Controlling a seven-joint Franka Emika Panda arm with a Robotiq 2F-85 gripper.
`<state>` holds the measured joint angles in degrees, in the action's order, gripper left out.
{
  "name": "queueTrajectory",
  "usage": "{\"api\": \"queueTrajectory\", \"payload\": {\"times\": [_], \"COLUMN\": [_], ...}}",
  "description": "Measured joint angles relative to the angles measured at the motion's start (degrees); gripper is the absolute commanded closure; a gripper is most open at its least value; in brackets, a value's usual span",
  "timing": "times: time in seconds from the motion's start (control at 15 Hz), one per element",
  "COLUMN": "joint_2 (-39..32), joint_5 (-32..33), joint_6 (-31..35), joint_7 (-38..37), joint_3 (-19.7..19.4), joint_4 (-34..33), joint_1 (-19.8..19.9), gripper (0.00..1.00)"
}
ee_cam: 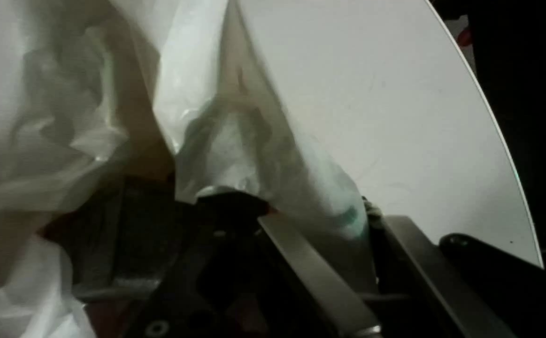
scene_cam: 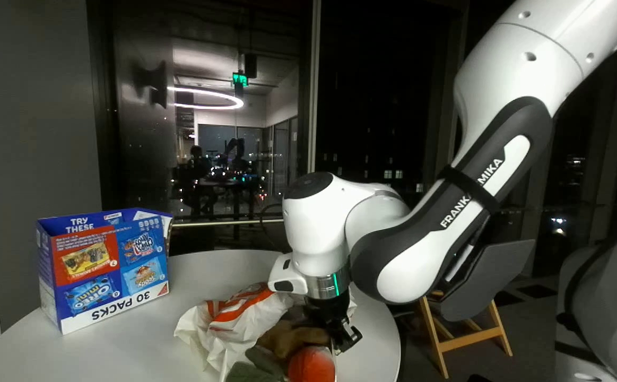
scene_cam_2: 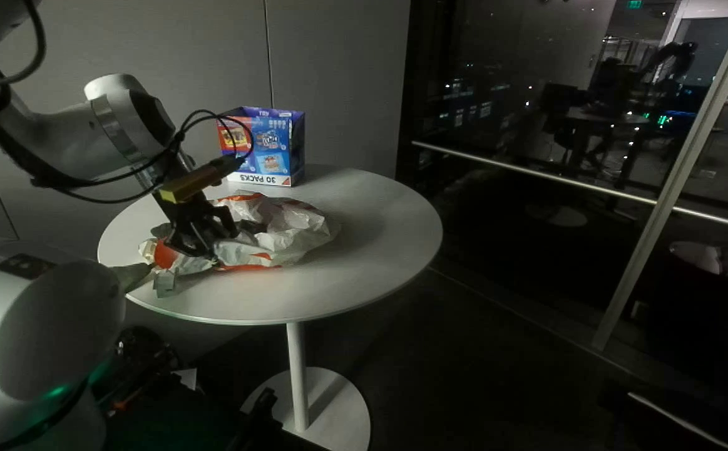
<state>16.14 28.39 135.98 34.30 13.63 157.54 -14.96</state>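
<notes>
Dark windows with scattered night lights stand behind a round white table, whose single leg ends in a disc-shaped foot; a grey wall closes off one side. On the tabletop, near the wall, sits a blue and red snack box, open at the top, with the words "30 PACKS" upside down along its lower edge. Closer to the robot lies a crumpled white bag with orange-red print, spread loosely on the table in both exterior views. From above, the white and black robot arm reaches down to the near part of the bag. The gripper is clenched on the bag: in the wrist view, a fold of the thin sheet passes between the metal-faced fingers and fills the gap. Just beside the gripper, in an exterior view, are brown material against the bag, a rounded orange-red object and a grey-green piece; their exact nature cannot be told. Beyond the table stands a grey chair with wooden legs, and a glowing ring lamp appears in the window glass.
</notes>
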Motion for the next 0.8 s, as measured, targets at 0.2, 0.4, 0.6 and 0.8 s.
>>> {"api": "queueTrajectory", "payload": {"times": [0.2, 0.4, 0.6, 0.8], "joint_2": [2.71, 4.05, 3.67, 3.77], "joint_5": [0.00, -0.80, -4.29, -4.88], "joint_6": [0.49, 0.00, -4.24, -9.37], "joint_7": [-1.06, -1.62, -1.10, -1.85], "joint_3": [0.23, -0.14, -1.22, -1.38], "joint_4": [-0.26, -0.38, -0.42, -0.71], "joint_1": [-0.98, -1.19, -1.34, -1.38], "gripper": [0.54, 0.38, 0.16, 0.00]}}
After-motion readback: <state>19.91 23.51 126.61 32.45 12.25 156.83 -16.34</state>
